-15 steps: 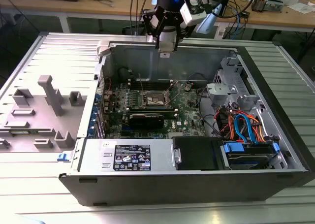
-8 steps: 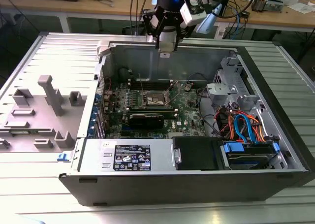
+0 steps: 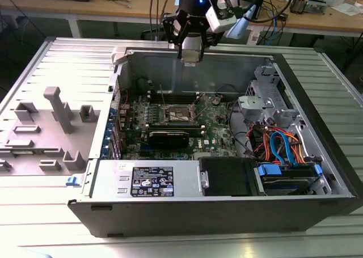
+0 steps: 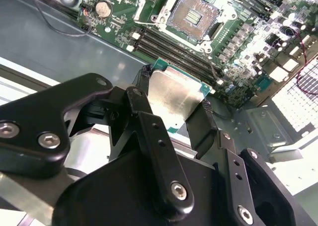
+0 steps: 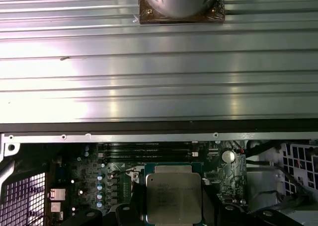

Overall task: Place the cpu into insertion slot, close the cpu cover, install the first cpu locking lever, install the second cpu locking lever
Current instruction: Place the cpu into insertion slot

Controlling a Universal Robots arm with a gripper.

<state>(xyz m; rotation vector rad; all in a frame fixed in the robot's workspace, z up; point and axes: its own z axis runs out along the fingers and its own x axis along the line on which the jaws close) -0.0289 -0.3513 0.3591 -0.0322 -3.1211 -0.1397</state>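
My gripper (image 3: 191, 55) hangs above the far wall of the open computer case, shut on the cpu (image 4: 174, 94). The chip is a flat square with a dull silver top and a green edge, and a black finger (image 4: 136, 104) presses on each of two opposite sides. The first wrist view shows the cpu (image 5: 174, 196) between the gripper (image 5: 174, 208) fingers, over the motherboard. The insertion slot (image 4: 193, 15) lies open and bare on the green motherboard (image 3: 170, 127), its contact field showing, well below and apart from the chip. I cannot make out the cpu cover for sure.
Long black memory slots (image 4: 174, 49) flank the socket. The case's far wall (image 3: 227, 71) stands right under the gripper. Coloured cables (image 3: 281, 144) and a drive cage fill the exterior view's right. A power supply (image 3: 150, 181) sits at the front, and a grey fixture (image 3: 57, 110) on the table.
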